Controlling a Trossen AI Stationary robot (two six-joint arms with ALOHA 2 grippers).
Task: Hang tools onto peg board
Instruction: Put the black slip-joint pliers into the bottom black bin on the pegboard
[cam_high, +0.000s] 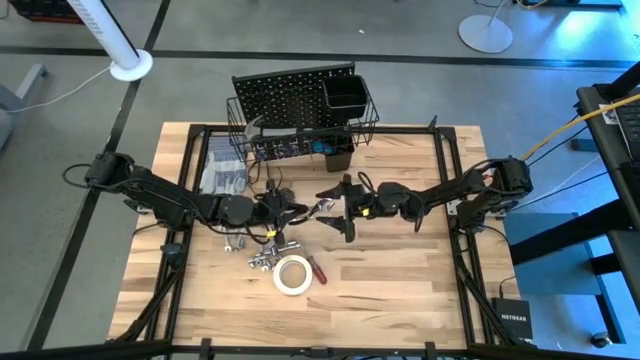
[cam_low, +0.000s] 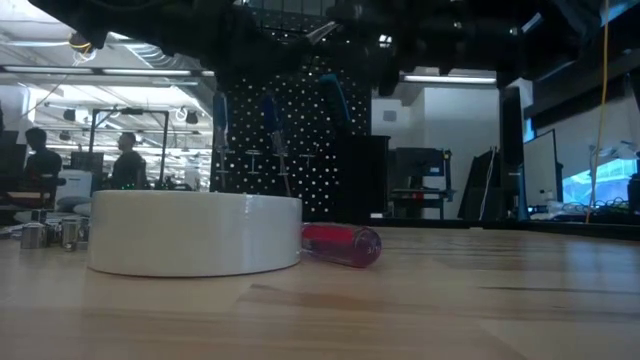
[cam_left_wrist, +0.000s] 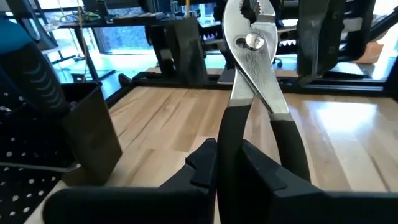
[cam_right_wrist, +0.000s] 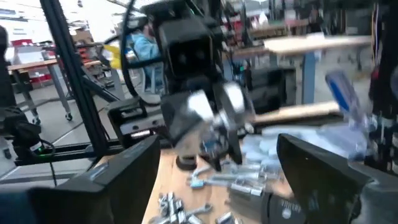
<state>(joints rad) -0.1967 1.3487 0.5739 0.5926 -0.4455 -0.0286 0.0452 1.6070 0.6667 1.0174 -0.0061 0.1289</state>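
This is an open workshop or robotics lab. A bare concrete floor (cam_high: 330, 85) surrounds the wooden table (cam_high: 400, 280), and beyond stand metal-framed workbenches (cam_right_wrist: 37, 68), monitors (cam_low: 548, 170) and seated people (cam_low: 128, 160).

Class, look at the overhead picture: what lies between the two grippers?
In the high view, the pliers, held by the left gripper, bridge the gap toward the open right gripper.

A pale butcher-block wooden table (cam_high: 400, 290) stands on a grey concrete floor (cam_high: 60, 150), with a white round fan base (cam_high: 131, 67) nearby. Beyond, two seated people (cam_low: 45, 160) work under bright ceiling strip lights (cam_low: 90, 70).
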